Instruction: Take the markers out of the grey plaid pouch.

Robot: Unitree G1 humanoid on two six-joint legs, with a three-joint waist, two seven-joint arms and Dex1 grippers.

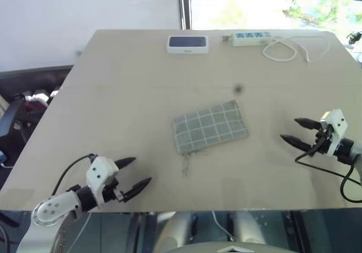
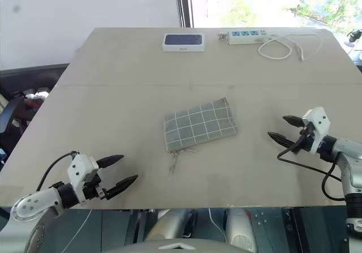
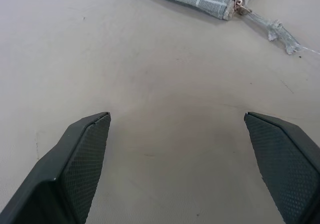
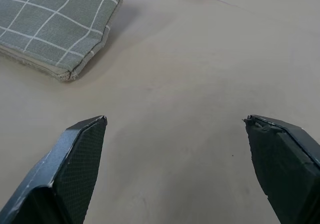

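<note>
Grey plaid pouch point(image 1: 210, 127) flat on the middle of the tabletop point(image 1: 130, 94), turned at a slant, zipper edge toward the robot. Looks closed; contents hidden, so no markers to be made out. Thin pale zipper pull cord point(image 1: 185, 163) trailing off the near left corner onto the bare surface, faint in the head views. Far clearer in the left wrist view: small metal zipper slider point(image 3: 242, 6) at the pouch's corner, knotted translucent cord point(image 3: 276, 31) running away from it, rest of the pouch cut off by the frame edge. Right wrist view catches the opposite end instead: a seamed corner of the pouch point(image 4: 55, 26), the rest cropped.

Left hand point(image 1: 137, 175) low near the front left of the tabletop, well apart from the pouch, fingers spread wide, nothing between them. Right hand point(image 1: 295, 131) out to the right of the pouch, also well apart from it, fingers likewise spread and empty.

At the far edge, a white rectangular phone box with a dark picture on its top; beside it a white power strip point(image 1: 247, 37) with its coiled cord point(image 1: 285, 49).
</note>
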